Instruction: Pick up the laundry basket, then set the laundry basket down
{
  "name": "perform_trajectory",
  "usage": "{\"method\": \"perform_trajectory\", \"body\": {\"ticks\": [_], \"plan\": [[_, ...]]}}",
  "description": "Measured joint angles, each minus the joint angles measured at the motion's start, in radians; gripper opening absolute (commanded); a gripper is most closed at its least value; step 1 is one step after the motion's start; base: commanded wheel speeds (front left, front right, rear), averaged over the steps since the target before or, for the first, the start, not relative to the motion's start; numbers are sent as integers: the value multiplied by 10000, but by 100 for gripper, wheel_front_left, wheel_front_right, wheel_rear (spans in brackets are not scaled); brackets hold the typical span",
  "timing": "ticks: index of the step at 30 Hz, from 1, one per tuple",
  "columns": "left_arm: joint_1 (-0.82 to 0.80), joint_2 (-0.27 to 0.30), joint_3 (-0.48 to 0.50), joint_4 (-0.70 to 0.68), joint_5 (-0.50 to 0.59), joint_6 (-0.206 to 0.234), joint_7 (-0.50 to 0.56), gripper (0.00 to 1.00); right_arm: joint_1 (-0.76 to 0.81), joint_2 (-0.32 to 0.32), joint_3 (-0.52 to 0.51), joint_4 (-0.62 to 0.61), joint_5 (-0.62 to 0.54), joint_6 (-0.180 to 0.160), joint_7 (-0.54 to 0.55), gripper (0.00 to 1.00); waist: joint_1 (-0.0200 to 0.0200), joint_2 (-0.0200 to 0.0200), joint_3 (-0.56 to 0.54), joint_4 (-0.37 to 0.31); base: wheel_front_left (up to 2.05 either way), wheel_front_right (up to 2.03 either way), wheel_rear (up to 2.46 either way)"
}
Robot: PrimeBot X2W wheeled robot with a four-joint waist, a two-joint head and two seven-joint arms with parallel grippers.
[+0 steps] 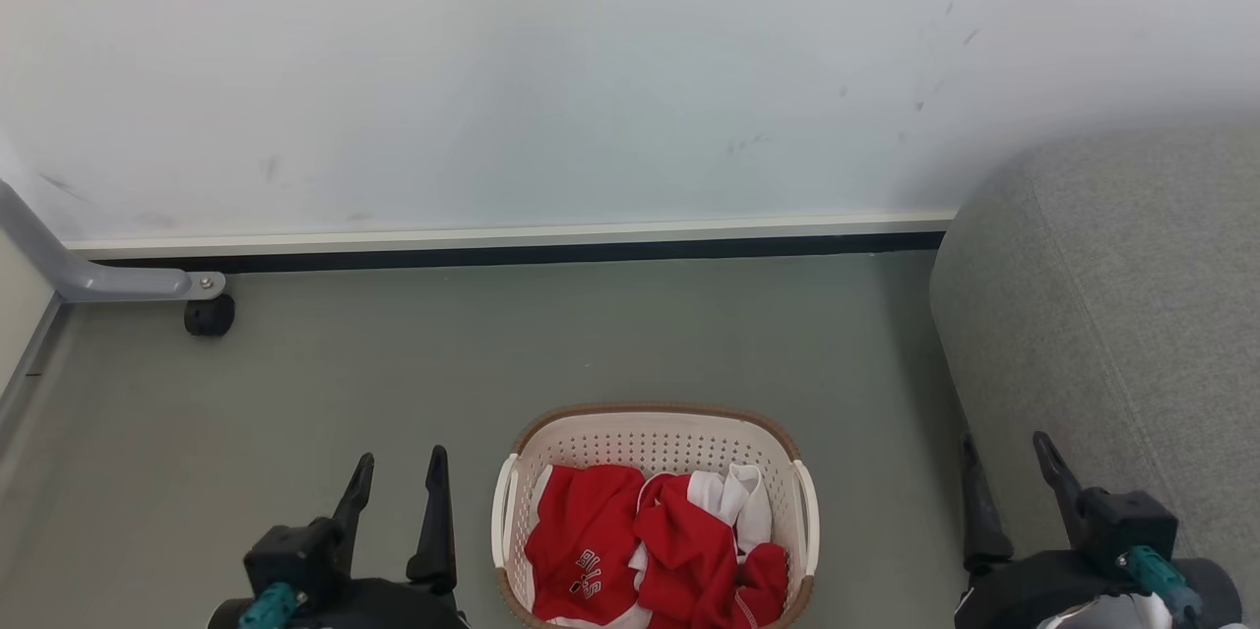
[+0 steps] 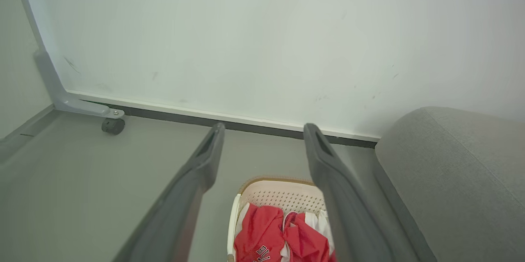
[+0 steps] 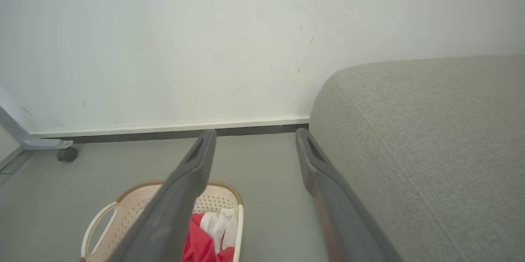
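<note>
Item 1, laundry basket [image 1: 655, 437]: I see it standing on the grey floor [image 1: 492, 344], between my two grippers and touched by neither. Cream perforated walls, brown rim, one white handle [image 1: 504, 511] on each side.

Item 2, red clothes [image 1: 591, 531]: bunched inside the basket, with white lettering showing; a white garment [image 1: 738, 501] lies among them toward the sofa side.

Item 3, left gripper [image 1: 402, 457]: just beside the basket's left handle, fingers spread apart, nothing held.

Item 4, right gripper [image 1: 1004, 442]: to the basket's right and farther off than the left one, fingers likewise parted and empty.

Item 5, grey sofa [image 1: 1112, 334]: right of the basket, beyond the right gripper.

Item 6, white wall [image 1: 492, 68] with scuff marks: behind the basket, well apart.

Item 7, black caster [image 1: 209, 316] under a grey metal leg [image 1: 98, 280]: far left of the basket, by the wall.
</note>
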Motion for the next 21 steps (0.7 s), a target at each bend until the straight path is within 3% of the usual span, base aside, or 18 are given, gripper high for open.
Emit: {"method": "perform_trajectory", "body": {"ticks": [9,21], "plan": [[-4,23,-251,-4,1087,188,-288,100,63,4,205,-272,-1283,-182,-92,100,0,-1,-41,9,0,0,0],[-4,23,-176,-6,1243,188,-288,100,189,29,132,-447,-1350,-182,-71,100,0,0,-11,-36,0,0,0]]}}
